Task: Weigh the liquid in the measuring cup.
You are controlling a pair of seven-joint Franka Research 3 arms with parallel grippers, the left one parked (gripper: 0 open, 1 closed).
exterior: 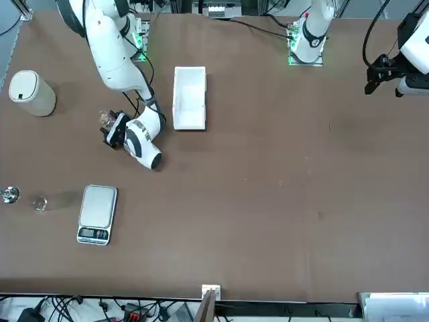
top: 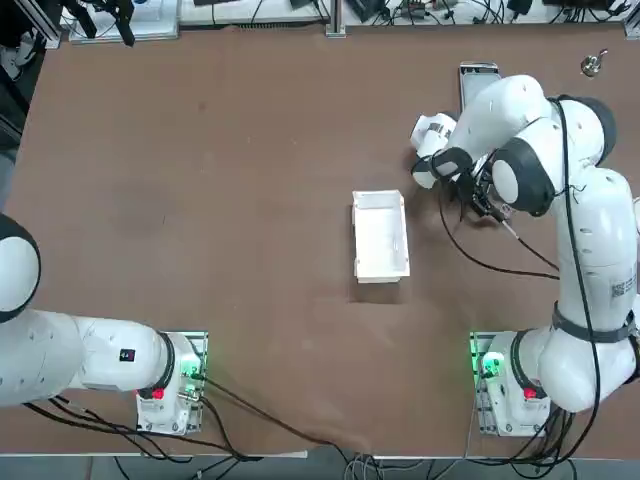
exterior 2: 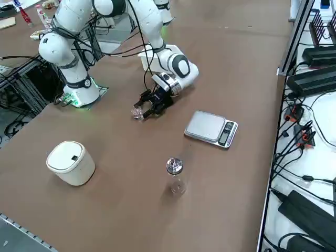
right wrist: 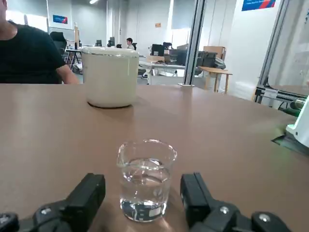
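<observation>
Right claw (right wrist: 143, 195) spread either side of the measuring cup (right wrist: 146, 180), not pinching; approach step, next close and carry to scale (exterior 2: 211, 127).

Glossy white arm (top: 585, 260), black cables, green-lit base (top: 490, 365)

Beyond the brown counter (right wrist: 58, 125) lies an open office: desks (right wrist: 215, 72), a glass partition (right wrist: 195, 41), bright ceiling lights (right wrist: 90, 2).

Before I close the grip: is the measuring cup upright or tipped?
Upright: the measuring cup stands on its base on the table, liquid level, between the open right gripper fingers.
</observation>
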